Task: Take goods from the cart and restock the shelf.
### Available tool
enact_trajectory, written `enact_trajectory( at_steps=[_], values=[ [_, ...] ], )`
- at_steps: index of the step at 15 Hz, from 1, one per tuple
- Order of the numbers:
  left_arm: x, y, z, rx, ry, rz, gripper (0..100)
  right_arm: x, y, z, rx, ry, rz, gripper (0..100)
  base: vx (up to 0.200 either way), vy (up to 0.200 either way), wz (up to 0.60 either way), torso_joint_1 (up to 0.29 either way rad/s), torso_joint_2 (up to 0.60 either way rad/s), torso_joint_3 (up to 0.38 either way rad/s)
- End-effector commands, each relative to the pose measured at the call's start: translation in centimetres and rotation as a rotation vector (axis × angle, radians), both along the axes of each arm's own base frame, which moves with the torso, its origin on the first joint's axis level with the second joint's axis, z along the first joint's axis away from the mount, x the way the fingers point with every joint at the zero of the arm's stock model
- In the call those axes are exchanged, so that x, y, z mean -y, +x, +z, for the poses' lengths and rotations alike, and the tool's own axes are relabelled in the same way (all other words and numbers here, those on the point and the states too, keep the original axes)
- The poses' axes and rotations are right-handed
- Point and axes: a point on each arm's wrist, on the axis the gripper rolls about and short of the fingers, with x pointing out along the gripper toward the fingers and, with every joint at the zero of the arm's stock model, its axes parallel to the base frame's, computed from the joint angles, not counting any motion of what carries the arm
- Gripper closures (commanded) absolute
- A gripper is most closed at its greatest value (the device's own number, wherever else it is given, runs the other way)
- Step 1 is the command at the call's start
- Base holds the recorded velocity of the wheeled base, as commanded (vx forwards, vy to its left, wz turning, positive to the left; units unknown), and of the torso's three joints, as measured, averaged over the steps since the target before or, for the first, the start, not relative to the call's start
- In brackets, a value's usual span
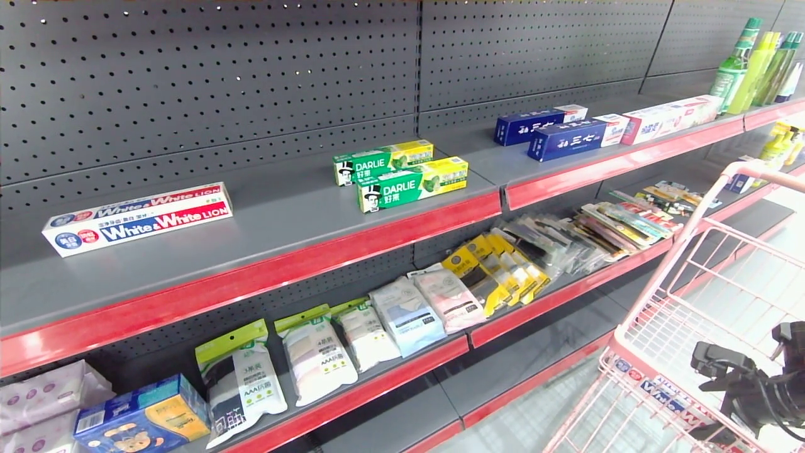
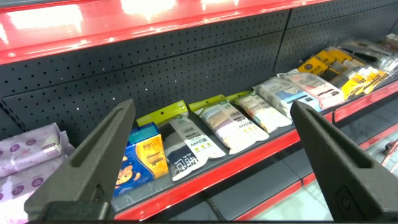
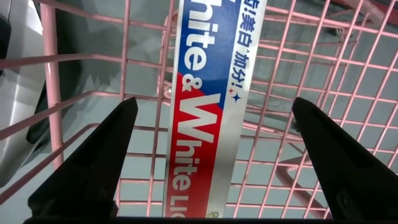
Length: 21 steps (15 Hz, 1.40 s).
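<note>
Right gripper (image 3: 214, 106), jaws wide and empty, hangs over the box (image 3: 202, 124) lying in the cart (image 3: 54, 112). I judge it light, stiff and slick; I'd grip across its narrow middle.

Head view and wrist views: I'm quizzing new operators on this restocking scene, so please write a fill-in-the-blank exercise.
1. The right gripper hangs with jaws open above a toothpaste box lying in the pink ____.
2. On the top shelf, the green toothpaste boxes number ____.
3. The left gripper, its jaws ____, faces a row of bagged packs.
Missing words: cart; two; open.
</note>
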Motion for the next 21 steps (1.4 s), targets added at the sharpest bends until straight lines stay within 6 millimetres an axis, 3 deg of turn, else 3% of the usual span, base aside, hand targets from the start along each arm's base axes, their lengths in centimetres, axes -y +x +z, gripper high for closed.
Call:
enact_trajectory(
  at_steps=[1,11,12,21],
  values=[
    [0.00,0.00,0.01,0.000,0.000,0.000,0,0.02,0.04,-0.05,-0.001,-0.001,0.000,0,0.000,0.000,0.00,0.000,0.00,0.000],
    [0.00,0.00,0.01,0.000,0.000,0.000,0,-0.01,0.04,-0.24,-0.009,-0.003,0.000,0,0.000,0.000,0.00,0.000,0.00,0.000],
    [0.00,0.00,0.01,0.000,0.000,0.000,0,-0.05,0.07,-0.28,-0.011,-0.002,0.001,100,0.000,0.000,0.00,0.000,0.00,0.000],
    [0.00,0.00,0.01,0.000,0.000,0.000,0,-0.07,-0.03,-0.49,-0.022,0.008,-0.004,100,0.000,0.000,0.00,0.000,0.00,0.000]
  ],
)
